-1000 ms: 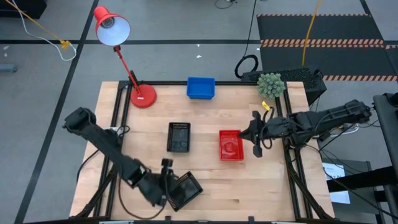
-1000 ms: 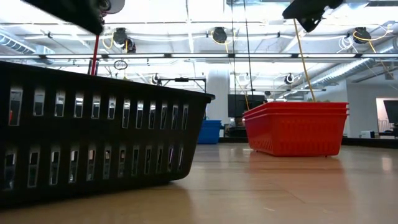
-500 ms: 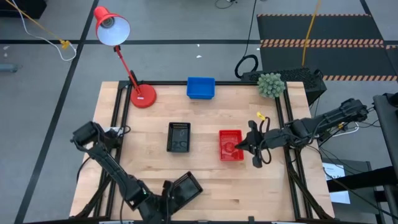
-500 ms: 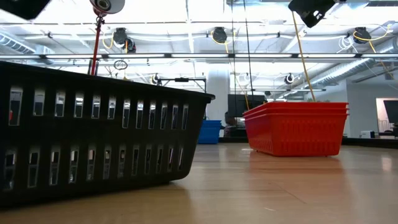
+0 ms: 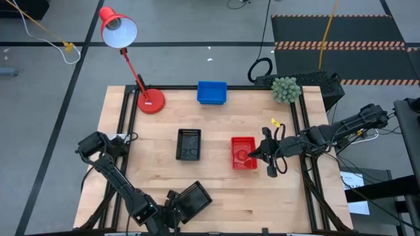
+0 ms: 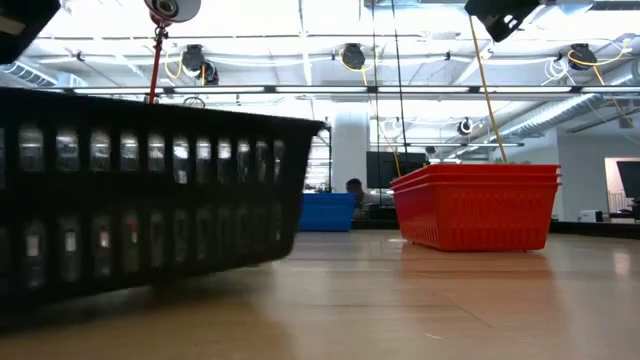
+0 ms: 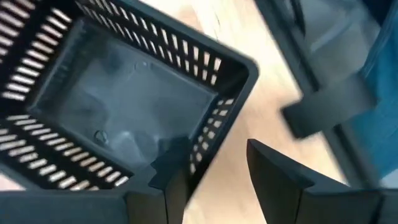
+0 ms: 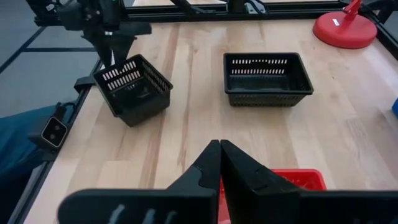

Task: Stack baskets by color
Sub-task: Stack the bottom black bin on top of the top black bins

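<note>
Black mesh-walled basket [image 5: 192,199] tilted in left end effector [image 7: 214,171]

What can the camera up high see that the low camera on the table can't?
Only the high view shows both arms whole, the left gripper with its fingers astride one wall of a black basket at the table's near edge, the right gripper shut beside the red baskets, a second black basket, the lamp's round base and a small green plant.

Only the low view shows the room behind, with its ceiling lights.

Both show the near black basket, the red stack and the blue baskets.
</note>
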You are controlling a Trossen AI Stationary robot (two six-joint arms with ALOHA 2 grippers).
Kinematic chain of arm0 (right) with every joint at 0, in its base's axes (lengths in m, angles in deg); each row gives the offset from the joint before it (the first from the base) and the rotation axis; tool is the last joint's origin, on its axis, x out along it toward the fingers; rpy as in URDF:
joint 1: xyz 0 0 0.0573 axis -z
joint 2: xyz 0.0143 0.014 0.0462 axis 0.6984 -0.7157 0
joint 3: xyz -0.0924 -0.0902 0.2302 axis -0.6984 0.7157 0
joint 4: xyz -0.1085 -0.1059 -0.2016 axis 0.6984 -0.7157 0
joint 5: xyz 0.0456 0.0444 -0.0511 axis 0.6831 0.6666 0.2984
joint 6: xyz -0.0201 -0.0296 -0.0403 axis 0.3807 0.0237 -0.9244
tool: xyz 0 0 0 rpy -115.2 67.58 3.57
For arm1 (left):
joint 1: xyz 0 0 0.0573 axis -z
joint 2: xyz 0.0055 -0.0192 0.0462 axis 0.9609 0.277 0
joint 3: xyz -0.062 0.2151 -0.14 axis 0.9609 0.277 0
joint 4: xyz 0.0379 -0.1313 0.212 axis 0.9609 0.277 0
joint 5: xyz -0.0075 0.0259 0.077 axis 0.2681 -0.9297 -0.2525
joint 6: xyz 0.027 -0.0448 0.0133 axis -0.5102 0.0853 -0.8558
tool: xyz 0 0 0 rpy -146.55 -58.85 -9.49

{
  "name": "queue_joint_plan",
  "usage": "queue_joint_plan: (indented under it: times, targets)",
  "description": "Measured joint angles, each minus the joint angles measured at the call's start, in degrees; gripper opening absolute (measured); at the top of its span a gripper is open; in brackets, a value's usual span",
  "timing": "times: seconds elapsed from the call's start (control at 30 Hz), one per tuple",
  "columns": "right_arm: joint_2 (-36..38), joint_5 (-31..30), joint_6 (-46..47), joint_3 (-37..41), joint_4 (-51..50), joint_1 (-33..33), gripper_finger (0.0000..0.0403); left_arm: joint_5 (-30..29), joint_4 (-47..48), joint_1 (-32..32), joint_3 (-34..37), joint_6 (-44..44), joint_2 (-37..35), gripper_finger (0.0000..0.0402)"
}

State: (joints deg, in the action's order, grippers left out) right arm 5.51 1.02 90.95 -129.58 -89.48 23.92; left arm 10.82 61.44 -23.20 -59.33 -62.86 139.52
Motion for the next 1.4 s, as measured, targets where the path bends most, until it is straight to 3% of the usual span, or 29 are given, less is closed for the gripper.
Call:
queue_joint_plan:
  times: [0.17,0.43,0.63,0.77,1.13,1.4]
  targets:
    - [0.0,0.0,-0.4,0.0,0.0,0.0,0.0004,0.0,0.0,-0.5,0.0,-7.0,1.8,0.0121]
    - [0.0,0.0,-0.4,0.0,0.1,0.0,0.0004,-1.2,-0.3,-0.4,0.0,-7.6,-0.1,0.0012]
    - [0.0,0.0,-0.4,0.0,0.1,0.0,0.0004,-1.5,-3.3,0.1,-0.2,-9.1,-1.1,0.0018]
    - [0.0,0.0,-0.4,0.0,0.1,0.0,0.0004,-1.8,0.4,-0.3,-3.1,-9.7,-1.1,0.0008]
    - [0.0,-0.1,-1.9,0.0,0.1,0.0,0.0004,-12.9,27.7,-4.4,-20.5,-9.1,-1.1,0.0012]
    - [0.0,0.0,-1.9,0.0,0.1,0.0,0.0004,-14.9,37.5,-12.7,-21.8,-8.6,-1.5,0.0011]
